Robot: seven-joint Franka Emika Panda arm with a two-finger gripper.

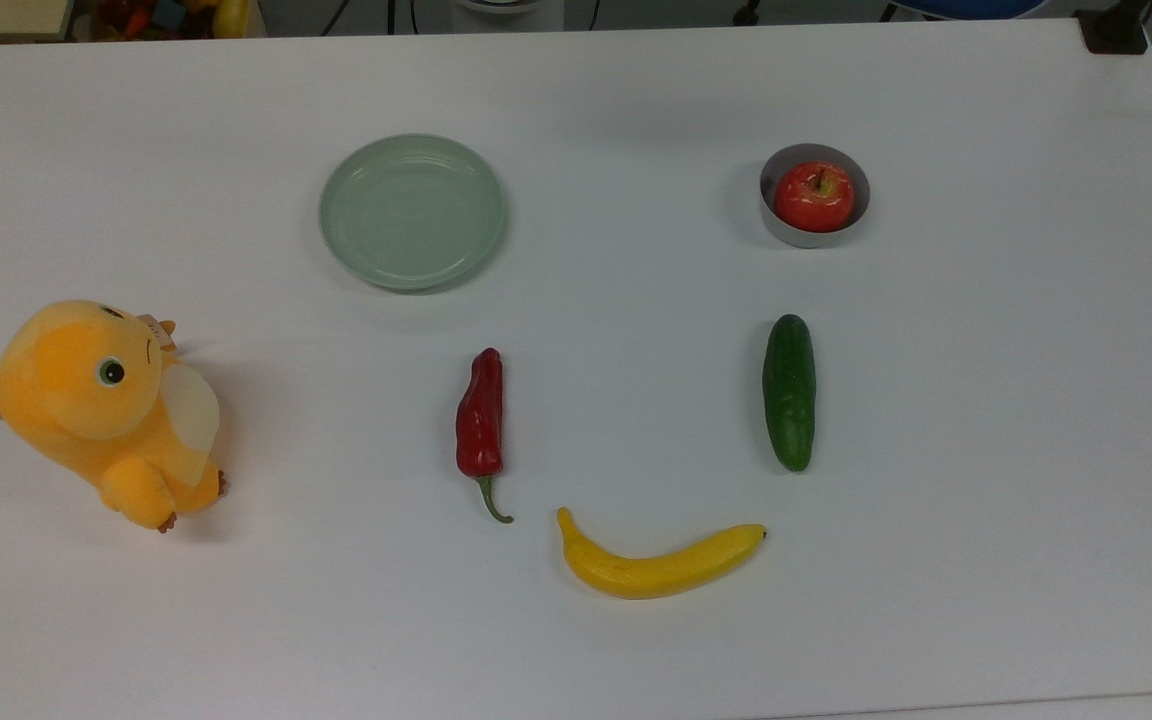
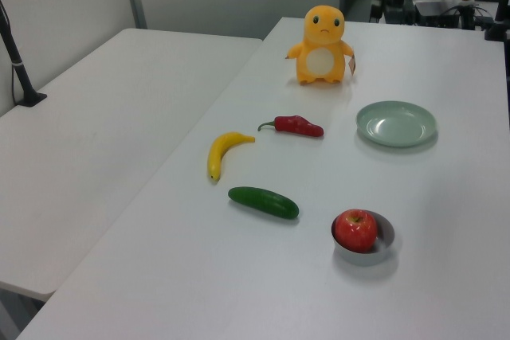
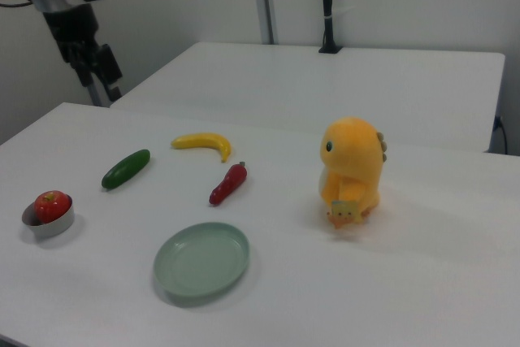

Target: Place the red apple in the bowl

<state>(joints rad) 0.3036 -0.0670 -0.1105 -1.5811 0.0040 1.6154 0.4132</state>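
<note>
The red apple (image 1: 814,196) rests inside the small grey bowl (image 1: 787,233), stem up, at the top view's upper right. The left view shows the apple (image 2: 355,230) in the bowl (image 2: 385,245) near the front right. In the right view the apple (image 3: 51,204) and bowl (image 3: 49,226) sit at the far left of the table. My gripper (image 3: 101,85) hangs high above and behind the table at the right view's upper left, well clear of the bowl, open and holding nothing.
A pale-green plate (image 1: 413,211) lies left of the bowl in the top view. A red chili (image 1: 480,415), a cucumber (image 1: 789,391) and a banana (image 1: 656,565) lie mid-table. An orange plush toy (image 1: 101,410) stands at the top view's left.
</note>
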